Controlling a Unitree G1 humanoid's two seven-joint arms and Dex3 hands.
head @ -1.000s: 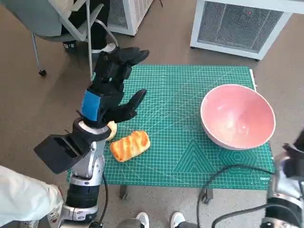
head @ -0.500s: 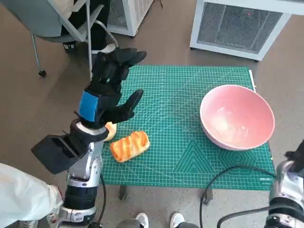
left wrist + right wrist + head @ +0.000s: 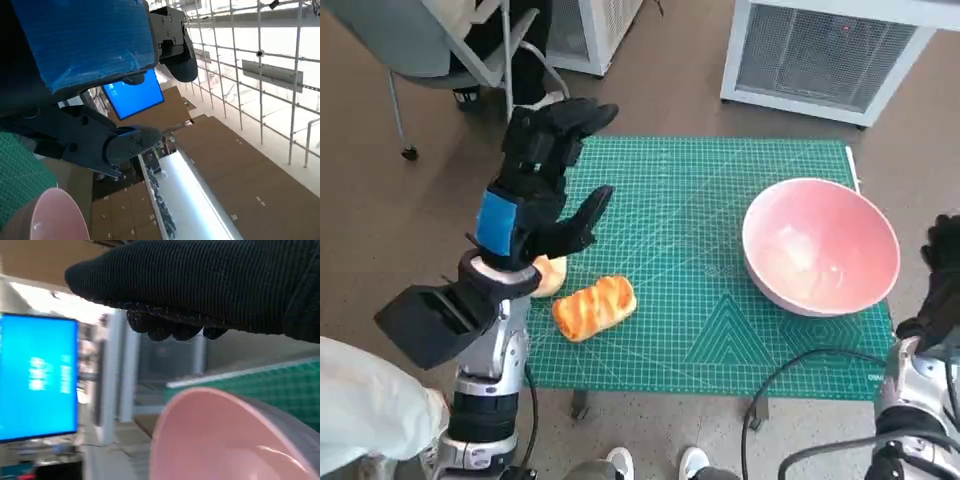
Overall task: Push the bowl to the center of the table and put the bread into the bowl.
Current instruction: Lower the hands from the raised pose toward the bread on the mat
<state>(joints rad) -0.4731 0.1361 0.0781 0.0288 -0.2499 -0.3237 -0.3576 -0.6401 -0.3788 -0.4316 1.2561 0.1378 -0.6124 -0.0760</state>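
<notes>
1. Nearest to us, our right hand is just poking up at the near right corner of the table, right beside the bowl's near-right rim. In the head view we can't tell if it's touching the bowl. The right wrist view shows the glove over the pink rim, but the fingers barely show, so we honestly can't say if that hand is open or closed.

2. Next up, the bread is lying on the green mat near the front left of the table, nothing holding it. There's a small pale yellowish lump just beside it, mostly tucked under our left wrist; can't tell what it is.

3. The bowl sits over by the right edge of the mat, upright and empty. That's clearly not the center, so the push looks like it hasn't happened yet, or barely.

4. Our left hand is raised above the left part of the mat, fingers spread, holding nothing. It hangs over the area just behind the bread, not on it.

5. Farther back, off the table, there's a chair on the left and a white grille unit on the floor.

6. So our read: basically both halves of the job are still to do. Bowl first, slid left toward the middle by the right hand, then the left hand picks up the bread and drops it in.
</notes>
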